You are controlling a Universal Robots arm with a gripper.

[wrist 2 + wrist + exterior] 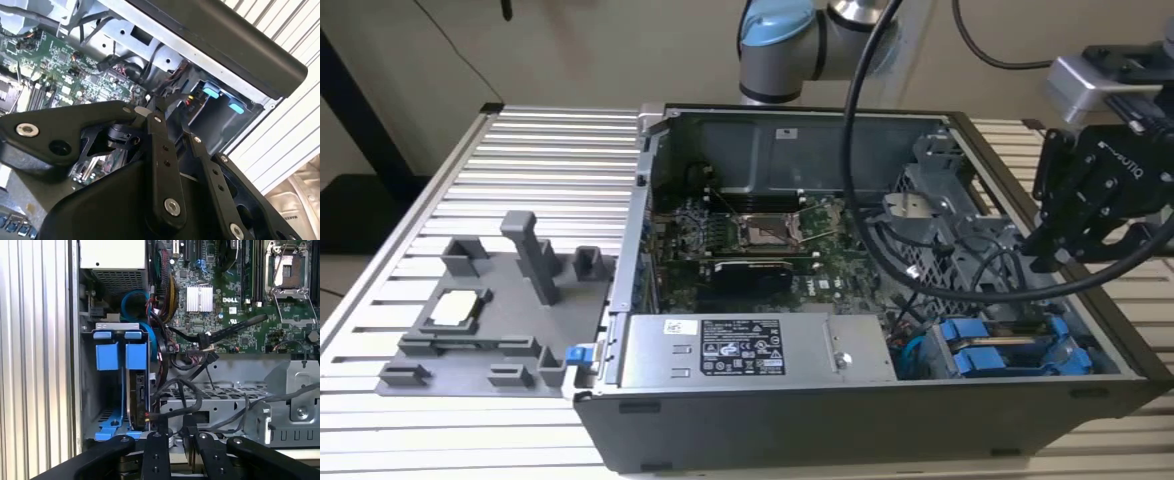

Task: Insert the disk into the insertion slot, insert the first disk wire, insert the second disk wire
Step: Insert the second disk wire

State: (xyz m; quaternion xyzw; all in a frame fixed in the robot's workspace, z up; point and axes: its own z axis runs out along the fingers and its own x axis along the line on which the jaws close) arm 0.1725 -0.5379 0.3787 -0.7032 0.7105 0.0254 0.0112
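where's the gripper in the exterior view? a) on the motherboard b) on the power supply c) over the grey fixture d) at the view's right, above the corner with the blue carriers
d: the gripper hangs at the exterior view's right, above the computer case corner holding the blue carriers.

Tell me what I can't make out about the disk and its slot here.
First wrist view: the disk stands edge-on in the insertion slot; its connector end is in view beside black cables.
Second wrist view: the gripper blocks the slot's depth.
Exterior view: blue carrier tabs cover the slot's inside.
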